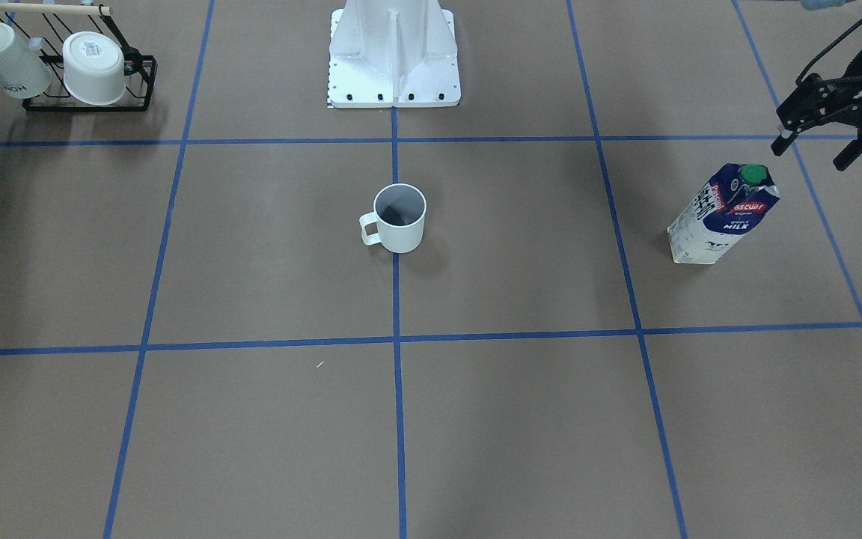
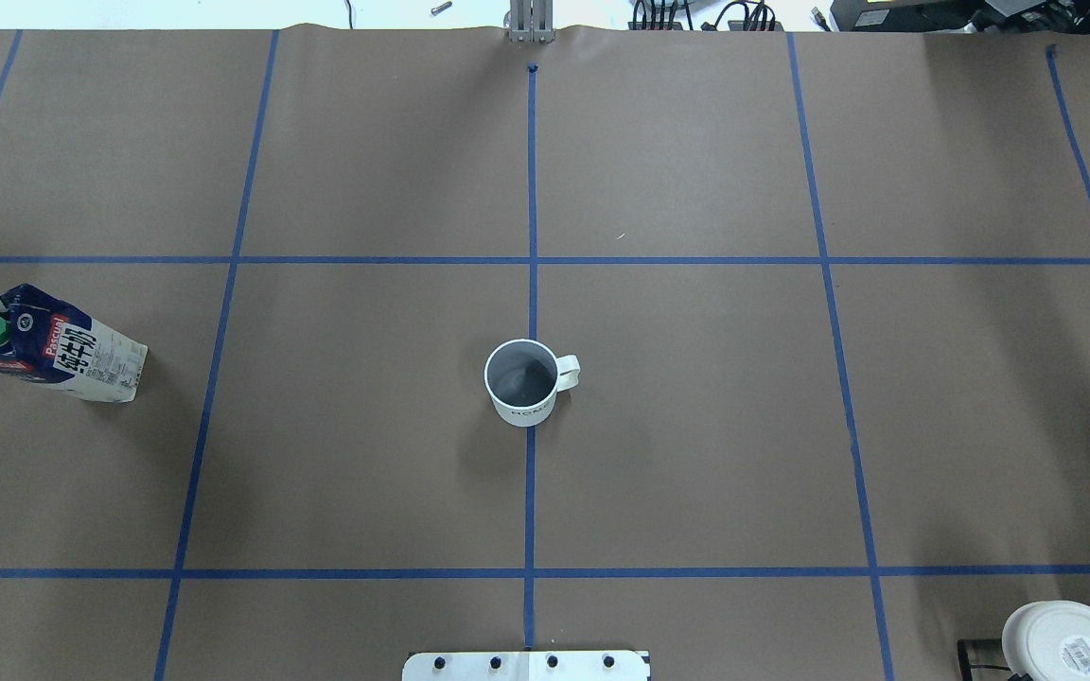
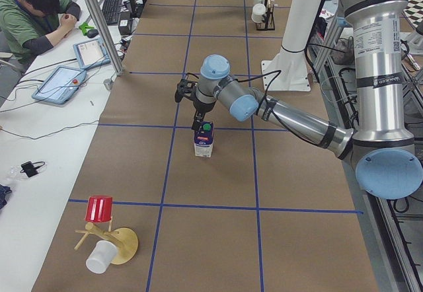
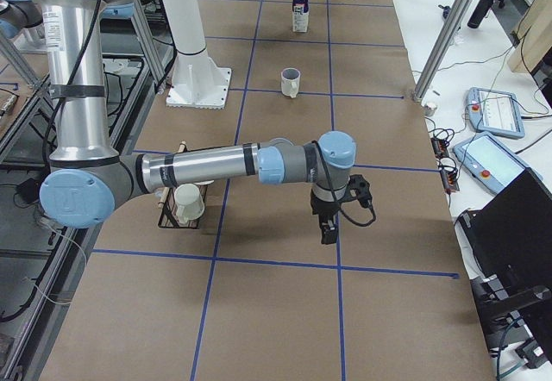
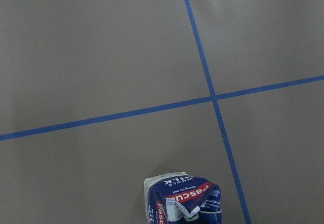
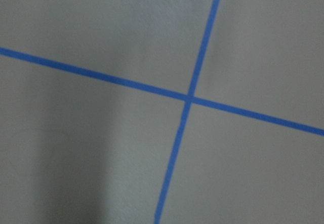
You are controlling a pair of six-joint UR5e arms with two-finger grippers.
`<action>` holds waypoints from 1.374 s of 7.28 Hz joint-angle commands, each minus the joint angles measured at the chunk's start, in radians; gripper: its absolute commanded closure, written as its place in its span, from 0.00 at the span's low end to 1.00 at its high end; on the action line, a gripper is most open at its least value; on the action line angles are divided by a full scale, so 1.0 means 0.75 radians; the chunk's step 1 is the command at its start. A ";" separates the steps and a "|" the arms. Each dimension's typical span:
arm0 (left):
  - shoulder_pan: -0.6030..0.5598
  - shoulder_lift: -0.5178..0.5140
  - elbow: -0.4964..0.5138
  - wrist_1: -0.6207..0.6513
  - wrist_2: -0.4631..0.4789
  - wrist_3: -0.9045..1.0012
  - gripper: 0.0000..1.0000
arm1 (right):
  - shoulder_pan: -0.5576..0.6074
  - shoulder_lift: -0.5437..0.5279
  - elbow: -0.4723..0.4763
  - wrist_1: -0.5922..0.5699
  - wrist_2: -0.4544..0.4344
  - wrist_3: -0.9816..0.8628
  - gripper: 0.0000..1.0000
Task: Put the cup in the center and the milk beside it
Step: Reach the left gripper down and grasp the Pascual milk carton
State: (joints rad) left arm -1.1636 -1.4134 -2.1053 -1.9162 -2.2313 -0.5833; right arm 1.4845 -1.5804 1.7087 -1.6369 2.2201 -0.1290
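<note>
The cup (image 1: 399, 217) is a white mug. It stands upright on the center (image 1: 476, 247) of the brown tabletop, on a blue tape line, and also shows in the overhead view (image 2: 521, 381). The milk (image 1: 723, 217) is a blue-and-white carton with a green cap, upright far toward my left side (image 2: 48, 345). My left gripper (image 1: 812, 153) is open and empty, hovering just above and beside the carton's cap. The left wrist view shows the carton's top (image 5: 185, 201) at its bottom edge. My right gripper (image 4: 332, 221) hangs low over bare table, far from both; it is open and empty.
A black wire rack (image 1: 143, 82) holding two other white cups stands at my right near corner. The white robot base (image 1: 393, 52) is behind the cup. A wooden cup tree (image 3: 122, 242) with a red cup sits at the table's left end. An operator (image 3: 33, 11) sits beside the table.
</note>
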 commanded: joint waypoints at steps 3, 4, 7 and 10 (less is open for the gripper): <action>0.221 -0.007 0.025 -0.004 0.140 -0.199 0.01 | 0.023 -0.065 -0.006 0.000 -0.029 -0.051 0.00; 0.285 -0.034 0.036 -0.004 0.205 -0.253 0.01 | 0.023 -0.063 -0.008 0.000 -0.031 -0.049 0.00; 0.324 -0.065 0.109 -0.010 0.273 -0.241 0.55 | 0.023 -0.065 -0.006 0.000 -0.031 -0.047 0.00; 0.326 -0.073 0.115 -0.014 0.273 -0.233 1.00 | 0.023 -0.065 -0.008 -0.002 -0.029 -0.045 0.00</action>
State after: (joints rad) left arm -0.9197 -1.4659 -2.0196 -1.9244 -2.0269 -0.7618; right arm 1.5018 -1.6290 1.7035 -1.6381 2.1980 -0.1638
